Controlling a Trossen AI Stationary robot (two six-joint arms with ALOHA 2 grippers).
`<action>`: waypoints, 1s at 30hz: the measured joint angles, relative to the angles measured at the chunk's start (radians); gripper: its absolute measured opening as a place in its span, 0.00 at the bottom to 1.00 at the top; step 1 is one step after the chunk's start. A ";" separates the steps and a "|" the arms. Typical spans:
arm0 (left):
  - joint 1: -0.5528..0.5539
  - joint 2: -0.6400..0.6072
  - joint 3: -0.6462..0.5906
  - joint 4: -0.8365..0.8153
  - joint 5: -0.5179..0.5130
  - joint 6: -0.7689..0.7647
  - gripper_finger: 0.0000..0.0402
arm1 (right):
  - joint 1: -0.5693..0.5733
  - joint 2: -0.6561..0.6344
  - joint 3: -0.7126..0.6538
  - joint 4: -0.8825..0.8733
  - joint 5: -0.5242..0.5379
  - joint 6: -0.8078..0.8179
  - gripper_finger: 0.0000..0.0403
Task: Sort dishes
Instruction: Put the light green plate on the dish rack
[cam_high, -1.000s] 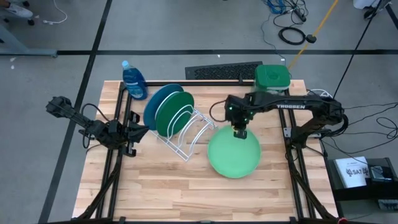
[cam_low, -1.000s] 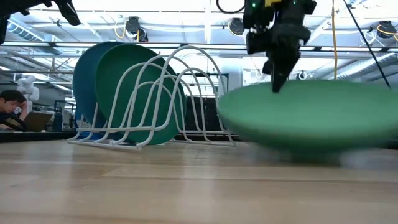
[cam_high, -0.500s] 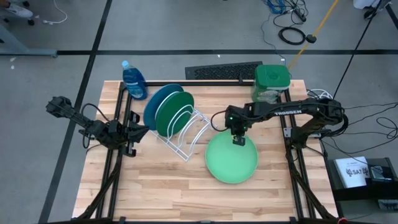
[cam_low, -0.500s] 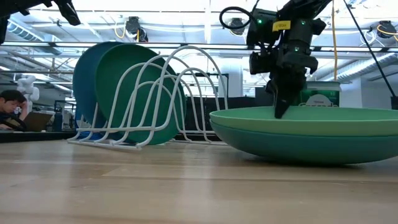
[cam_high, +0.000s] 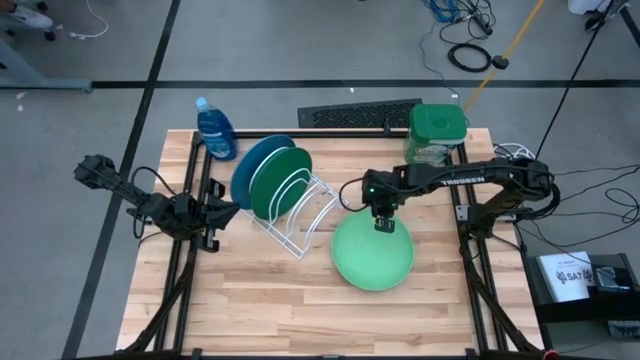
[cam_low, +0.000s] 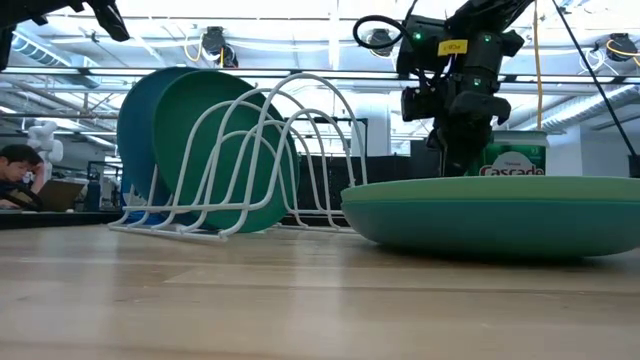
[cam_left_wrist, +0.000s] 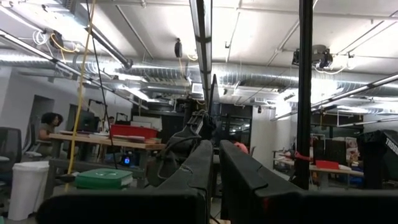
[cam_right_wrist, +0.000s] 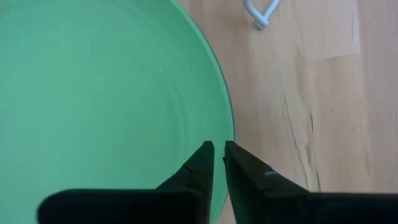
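- Dishes to sort are big round flat plastic plates, and I can see three of them on the pale wooden table (cam_high: 280, 310)
- At the far left, the left gripper (cam_high: 208, 215) waits over the table's edge, its fingers pulled close together with nothing in them
- Next comes a blue plastic bottle (cam_high: 214, 130) at the back corner
- Then the white wire rack (cam_high: 305, 225) holds two plates up on their edges: the big round blue plastic plate (cam_high: 252, 160) at the left end and the dark green plastic plate (cam_high: 285, 170) just beside it
- Slots on the right side of the rack have nothing in them
- Right of the rack, the light green plastic plate (cam_high: 370, 262) lies low and nearly flat over the table, and I cannot tell if its bottom touches the wood
- Just above that plate's back edge, the right gripper (cam_high: 384, 224) comes down from above and is shut, with nothing between its fingers
- Behind it stands the clear plastic tub with a green lid (cam_high: 437, 125)
- I think the plate is light, stiff and smooth, so it will not bend or break but could slip or swing
- Its thin rim looks like the only good place to grab, and a firm pinch there should let it tip up into a free slot
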 joint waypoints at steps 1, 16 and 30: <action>0.000 0.000 0.000 0.000 0.000 0.000 0.08 | 0.000 0.000 0.000 0.000 0.000 0.001 0.06; 0.000 0.000 0.000 0.000 0.000 0.000 0.08 | 0.000 0.070 -0.001 0.001 0.044 0.001 0.31; 0.000 0.000 0.000 -0.004 0.000 0.001 0.08 | 0.000 0.114 0.009 0.051 0.022 -0.047 0.05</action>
